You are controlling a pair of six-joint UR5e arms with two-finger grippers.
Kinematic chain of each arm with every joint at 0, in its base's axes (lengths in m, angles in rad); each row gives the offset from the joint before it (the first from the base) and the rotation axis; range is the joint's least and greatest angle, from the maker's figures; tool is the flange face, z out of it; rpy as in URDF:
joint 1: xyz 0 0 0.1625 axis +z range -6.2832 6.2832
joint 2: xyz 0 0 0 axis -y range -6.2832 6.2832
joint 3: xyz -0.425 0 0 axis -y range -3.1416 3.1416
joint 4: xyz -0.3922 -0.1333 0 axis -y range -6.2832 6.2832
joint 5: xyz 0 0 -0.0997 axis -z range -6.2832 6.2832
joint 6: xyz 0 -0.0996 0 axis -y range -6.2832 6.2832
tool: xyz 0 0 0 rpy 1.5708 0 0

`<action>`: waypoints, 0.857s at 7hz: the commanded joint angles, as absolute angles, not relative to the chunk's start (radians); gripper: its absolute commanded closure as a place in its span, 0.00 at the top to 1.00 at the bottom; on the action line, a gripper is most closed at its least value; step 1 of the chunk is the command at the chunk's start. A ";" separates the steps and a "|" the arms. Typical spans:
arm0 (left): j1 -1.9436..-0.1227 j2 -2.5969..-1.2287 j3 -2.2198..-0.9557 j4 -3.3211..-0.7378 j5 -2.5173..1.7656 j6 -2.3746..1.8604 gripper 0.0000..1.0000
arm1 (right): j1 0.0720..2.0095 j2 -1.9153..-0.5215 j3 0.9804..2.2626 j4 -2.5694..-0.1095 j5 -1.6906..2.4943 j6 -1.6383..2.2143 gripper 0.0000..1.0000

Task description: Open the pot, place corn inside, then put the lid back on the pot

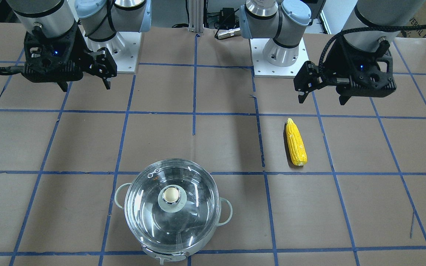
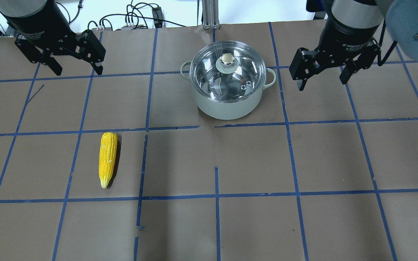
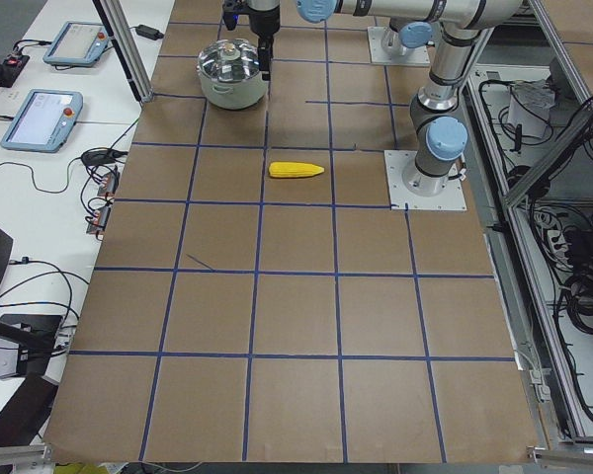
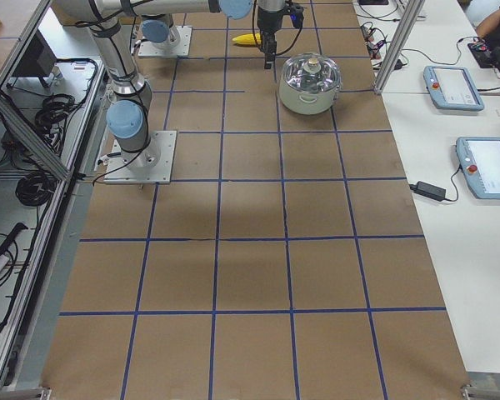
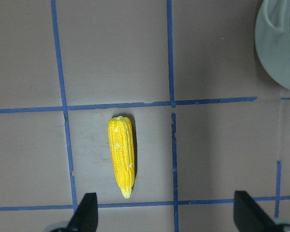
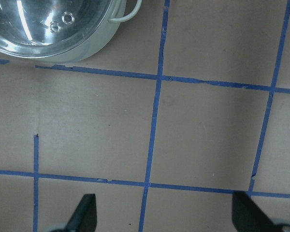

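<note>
The pot (image 2: 227, 101) stands at the far middle of the table with the glass lid (image 2: 214, 78) on it, its round knob (image 2: 227, 58) at the centre; both also show in the front view, the pot (image 1: 139, 240) and the lid (image 1: 190, 207). The corn (image 2: 107, 158) lies flat on the left half, pointed end toward the robot, also in the left wrist view (image 5: 122, 155). My left gripper (image 2: 76, 70) is open and empty, high above the far left. My right gripper (image 2: 321, 80) is open and empty, to the right of the pot.
The table is brown paper marked with a blue tape grid (image 2: 216, 195). The two arm bases (image 1: 277, 55) stand at the robot's edge. Tablets (image 4: 454, 87) and cables lie on the side bench beyond the far edge.
</note>
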State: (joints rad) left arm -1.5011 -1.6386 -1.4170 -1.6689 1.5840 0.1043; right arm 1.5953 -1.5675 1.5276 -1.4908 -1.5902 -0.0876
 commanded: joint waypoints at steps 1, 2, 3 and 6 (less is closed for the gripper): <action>-1.500 -1.641 -1.419 -1.669 1.583 0.104 1.00 | 1.595 -1.568 1.526 -1.493 -1.589 -0.090 0.97; -1.500 -1.637 -1.420 -1.669 1.583 0.104 1.00 | 1.595 -1.568 1.529 -1.506 -1.591 -0.087 0.97; -1.500 -1.635 -1.422 -1.669 1.585 0.104 1.00 | 1.595 -1.568 1.529 -1.511 -1.586 -0.086 0.97; -1.500 -1.635 -1.424 -1.669 1.585 0.106 1.00 | 1.597 -1.548 1.504 -1.515 -1.583 -0.101 1.00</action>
